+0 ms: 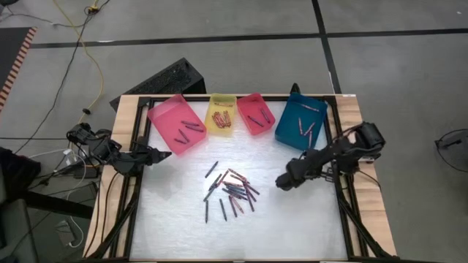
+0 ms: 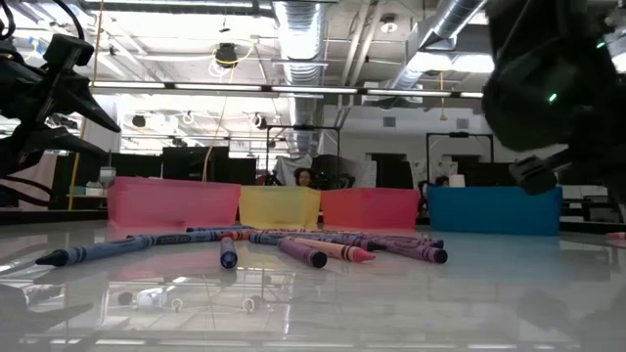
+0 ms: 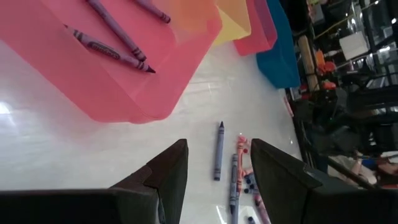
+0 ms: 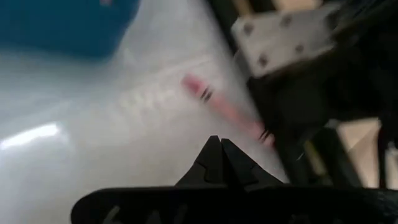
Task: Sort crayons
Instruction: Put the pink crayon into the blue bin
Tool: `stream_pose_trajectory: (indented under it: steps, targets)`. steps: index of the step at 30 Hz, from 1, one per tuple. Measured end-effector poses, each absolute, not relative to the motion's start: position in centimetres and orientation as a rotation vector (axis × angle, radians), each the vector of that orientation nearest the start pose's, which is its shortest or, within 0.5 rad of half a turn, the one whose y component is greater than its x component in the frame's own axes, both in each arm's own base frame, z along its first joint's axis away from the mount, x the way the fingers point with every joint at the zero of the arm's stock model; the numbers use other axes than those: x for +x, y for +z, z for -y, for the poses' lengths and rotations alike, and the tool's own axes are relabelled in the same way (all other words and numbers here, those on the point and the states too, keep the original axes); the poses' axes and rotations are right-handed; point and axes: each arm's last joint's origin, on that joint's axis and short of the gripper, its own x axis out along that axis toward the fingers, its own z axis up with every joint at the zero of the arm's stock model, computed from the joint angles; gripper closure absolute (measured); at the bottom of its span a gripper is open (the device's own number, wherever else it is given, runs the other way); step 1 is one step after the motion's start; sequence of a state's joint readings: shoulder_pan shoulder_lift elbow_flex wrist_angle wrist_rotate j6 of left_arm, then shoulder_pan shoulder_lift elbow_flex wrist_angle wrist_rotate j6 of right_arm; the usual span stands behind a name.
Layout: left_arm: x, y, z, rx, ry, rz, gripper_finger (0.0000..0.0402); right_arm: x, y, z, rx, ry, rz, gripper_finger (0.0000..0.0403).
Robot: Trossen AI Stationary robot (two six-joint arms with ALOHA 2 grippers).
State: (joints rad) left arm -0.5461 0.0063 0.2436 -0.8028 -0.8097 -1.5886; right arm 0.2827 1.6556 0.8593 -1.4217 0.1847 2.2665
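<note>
The left gripper (image 1: 165, 154) sat with its fingers spread apart and nothing between them, hanging just off the near corner of the pink tray (image 1: 176, 124) — my guess is it was parked there so the trip to the pile would be short. Through its wrist camera you could see a dark blue crayon (image 3: 218, 151) lying straight out past the fingers on the white table (image 1: 292, 226), with more crayons beside it.

The right gripper (image 1: 284, 183) was pinched fully closed and empty, low over the table in front of the blue tray (image 1: 300, 124). One pink crayon (image 4: 224, 107) lay on the surface ahead of its tips, apart from them, not held. Looked to me like that arm was between picks.

The crayons (image 1: 231, 191) that weren't sorted yet made a loose heap mid-table between the two arms — mostly blues and purples with a couple of pinks. Each tray along the far edge already had a few in it: pink, yellow tray (image 1: 221, 115), red tray (image 1: 255, 113) and blue. So I'd say roughly the middle of the job, with a fair pile left.
</note>
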Motion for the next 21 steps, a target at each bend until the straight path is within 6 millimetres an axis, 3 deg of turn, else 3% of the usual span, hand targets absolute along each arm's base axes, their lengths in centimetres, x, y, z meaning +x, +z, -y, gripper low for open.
stream_pose_trajectory:
  steps: [7,15,21]
  targets:
    - [5.7,17.4,1.0,-1.201,0.523,-0.133,0.0236,18.7,15.5,-4.0,0.644,-2.096,-0.942,0.0403]
    - [5.7,17.5,1.0,-1.204,0.525,-0.122,0.0236,18.8,12.5,-4.6,0.872,-1.975,-0.818,0.0403]
    - [5.7,17.5,1.0,-1.206,0.525,-0.120,0.0236,17.9,12.7,-3.9,0.785,-2.061,-0.852,0.0403]
